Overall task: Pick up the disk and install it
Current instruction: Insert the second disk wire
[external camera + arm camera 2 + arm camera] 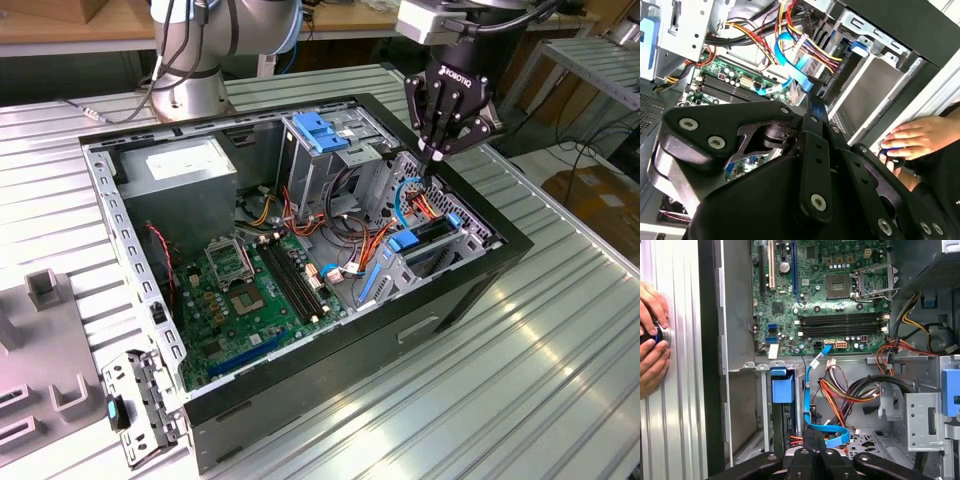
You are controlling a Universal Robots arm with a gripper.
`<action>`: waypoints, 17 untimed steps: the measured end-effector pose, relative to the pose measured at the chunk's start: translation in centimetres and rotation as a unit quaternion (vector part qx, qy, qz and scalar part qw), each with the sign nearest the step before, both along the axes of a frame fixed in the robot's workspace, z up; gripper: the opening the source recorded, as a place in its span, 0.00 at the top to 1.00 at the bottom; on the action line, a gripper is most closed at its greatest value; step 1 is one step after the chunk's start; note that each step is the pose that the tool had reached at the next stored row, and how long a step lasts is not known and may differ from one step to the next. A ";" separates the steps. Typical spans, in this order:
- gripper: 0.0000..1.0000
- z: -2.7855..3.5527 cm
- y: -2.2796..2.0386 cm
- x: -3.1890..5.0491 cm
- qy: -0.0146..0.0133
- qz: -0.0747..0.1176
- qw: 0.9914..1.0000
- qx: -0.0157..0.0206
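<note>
A ribbed metal worktop [560,350] carries an open computer case [470,275] — green circuit board [250,290], tangled cables. The gripper [437,150], jaws pressed together, hovers over the disk [425,235] seated in its bay.

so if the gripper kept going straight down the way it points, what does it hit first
Probably the blue flat cable and the bundle of coloured wires beside the drive cage: the gripper points straight down into them. Depth is unclear.
</note>
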State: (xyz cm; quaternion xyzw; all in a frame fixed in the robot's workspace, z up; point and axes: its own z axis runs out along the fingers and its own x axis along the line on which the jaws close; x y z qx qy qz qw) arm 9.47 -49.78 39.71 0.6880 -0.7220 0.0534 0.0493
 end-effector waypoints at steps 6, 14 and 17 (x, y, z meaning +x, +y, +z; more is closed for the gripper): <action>0.83 -0.33 0.60 0.08 0.000 0.000 1.000 -0.023; 0.75 -0.79 0.93 0.22 0.000 0.000 1.000 -0.031; 0.75 -0.33 0.93 0.22 0.000 0.000 1.000 -0.031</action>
